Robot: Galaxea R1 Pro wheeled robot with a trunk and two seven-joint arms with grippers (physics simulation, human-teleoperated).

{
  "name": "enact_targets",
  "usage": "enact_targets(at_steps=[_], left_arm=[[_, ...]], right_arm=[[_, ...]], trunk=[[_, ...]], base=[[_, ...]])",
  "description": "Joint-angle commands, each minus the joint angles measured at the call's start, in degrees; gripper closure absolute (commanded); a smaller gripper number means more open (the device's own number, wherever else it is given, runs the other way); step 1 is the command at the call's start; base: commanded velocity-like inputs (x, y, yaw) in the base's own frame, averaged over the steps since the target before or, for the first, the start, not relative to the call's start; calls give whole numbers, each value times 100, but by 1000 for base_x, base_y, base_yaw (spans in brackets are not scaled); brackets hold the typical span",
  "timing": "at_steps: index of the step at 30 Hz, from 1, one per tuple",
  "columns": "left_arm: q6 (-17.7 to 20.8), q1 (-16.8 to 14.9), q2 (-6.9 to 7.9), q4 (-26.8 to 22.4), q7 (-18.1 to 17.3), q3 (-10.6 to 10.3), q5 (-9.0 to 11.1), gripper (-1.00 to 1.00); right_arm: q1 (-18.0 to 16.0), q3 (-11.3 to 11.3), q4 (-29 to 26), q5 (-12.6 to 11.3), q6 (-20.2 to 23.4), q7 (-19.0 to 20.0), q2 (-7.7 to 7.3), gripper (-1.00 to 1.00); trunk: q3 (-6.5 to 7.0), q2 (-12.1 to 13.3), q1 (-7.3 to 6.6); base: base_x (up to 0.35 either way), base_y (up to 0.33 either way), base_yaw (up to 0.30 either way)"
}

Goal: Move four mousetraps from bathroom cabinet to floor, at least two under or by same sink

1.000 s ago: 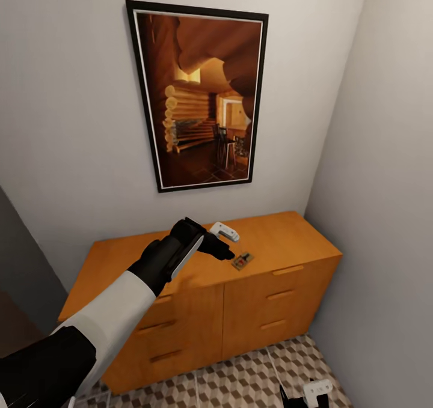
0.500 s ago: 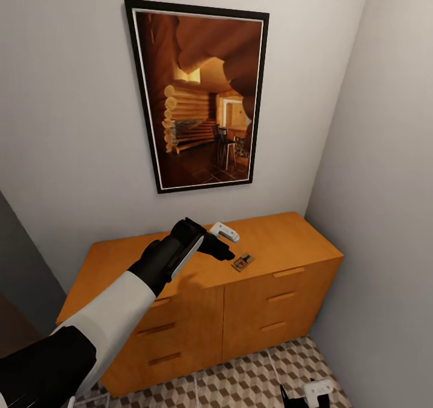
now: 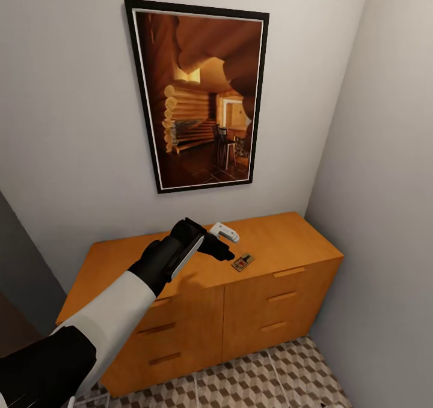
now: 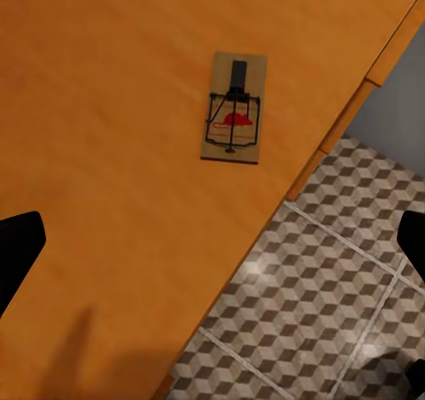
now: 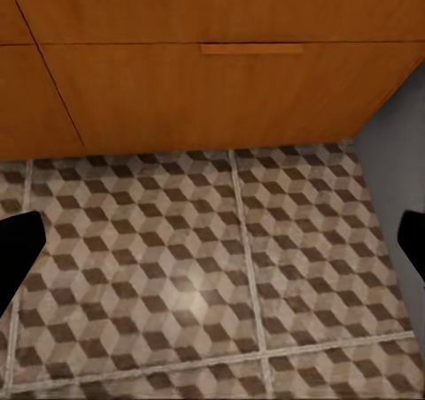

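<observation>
Head view: left gripper hovers spread above the cabinet, beside one mousetrap near its front edge. Left wrist view: mousetrap details clear; fingertips cropped. Right wrist view: wide-apart fingertips above bathroom floor.

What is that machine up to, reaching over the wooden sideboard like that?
The robot has stretched its left hand out over the top of the orange-brown cabinet, fingers spread apart and holding nothing. Just beyond the fingertips one mousetrap lies flat near the cabinet's front edge, untouched. The right hand hangs low, open and empty, over the cube-patterned bathroom floor in front of the drawers. Nothing has been set on the floor that I can see.
</observation>
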Motion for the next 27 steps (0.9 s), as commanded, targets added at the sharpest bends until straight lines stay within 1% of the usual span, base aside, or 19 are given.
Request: enact_targets(at_steps=[1,6,10,11,14,18,24,27], left_arm=[[30,-7,1,-3,29,-7,53,-100],[30,-7,1,-13,27,-7,53,-100],[30,-7,1,-12,28,-7,53,-100],[30,-7,1,-11,27,-7,53,-100],[30,-7,1,-10,28,-7,53,-100],[30,-7,1,-9,27,-7,53,-100],[32,-7,1,-9,25,-11,58,-100],[33,-7,1,-7,23,-14,60,-100]], right_arm=[[58,52,3,-56,-27,-6,-1,-100],[442,52,5,-60,-223,-2,-8,-100],[676,52,6,-63,-478,-1,-4,-100],[779,52,6,-64,-579,-1,2,-100],[917,55,7,-64,-674,2,14,-100],[1024,59,7,-65,-733,5,34,-100],[1080,60,1,-70,-762,5,59,-100],[1092,59,-1,-72,-768,1,111,-100]], trunk=[[-12,-13,4],[-12,-13,4],[-12,-13,4],[-12,-13,4],[-12,-13,4],[-12,-13,4],[-12,-13,4],[-12,-13,4]], base=[[0,0,0],[0,0,0],[0,0,0],[0,0,0],[0,0,0],[0,0,0],[0,0,0],[0,0,0]])
